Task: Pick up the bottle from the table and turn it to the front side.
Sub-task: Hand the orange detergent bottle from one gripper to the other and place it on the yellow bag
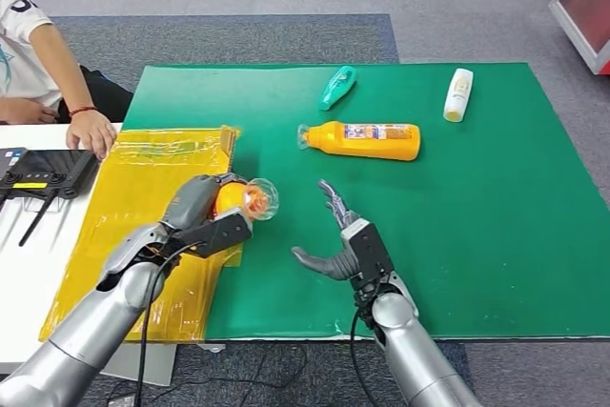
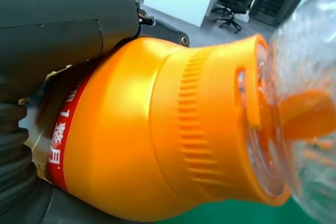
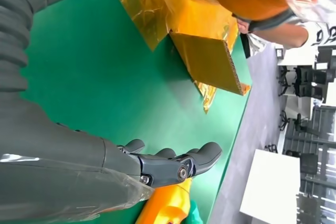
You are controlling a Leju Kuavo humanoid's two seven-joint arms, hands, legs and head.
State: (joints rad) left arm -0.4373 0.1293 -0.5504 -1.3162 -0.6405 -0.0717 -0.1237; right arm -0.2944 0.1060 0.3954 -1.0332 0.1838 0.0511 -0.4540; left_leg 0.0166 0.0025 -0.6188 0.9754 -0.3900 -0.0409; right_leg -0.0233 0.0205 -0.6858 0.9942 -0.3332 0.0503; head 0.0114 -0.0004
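Counter space is mostly covered by a green mat, with a crinkled yellow film sheet over cardboard at its left side. A person's hand rests at the far left edge, near a black router-like device on the white surface.

The left hand holds an orange bottle lifted off the counter above the edge of the yellow sheet, its fingers wrapped round the body and its thumb underneath. The left wrist view shows a red label band with white Chinese characters, seemingly "1整月", a ribbed orange collar and a clear cap over the spout.

The right hand hovers over the mat just right of the held bottle, holding nothing, fingers spread and slightly curled.

A second orange bottle lies on its side farther back on the mat, its label too small to read. Beyond it lie a teal bottle and, well apart to the right, a white bottle with a yellow cap.
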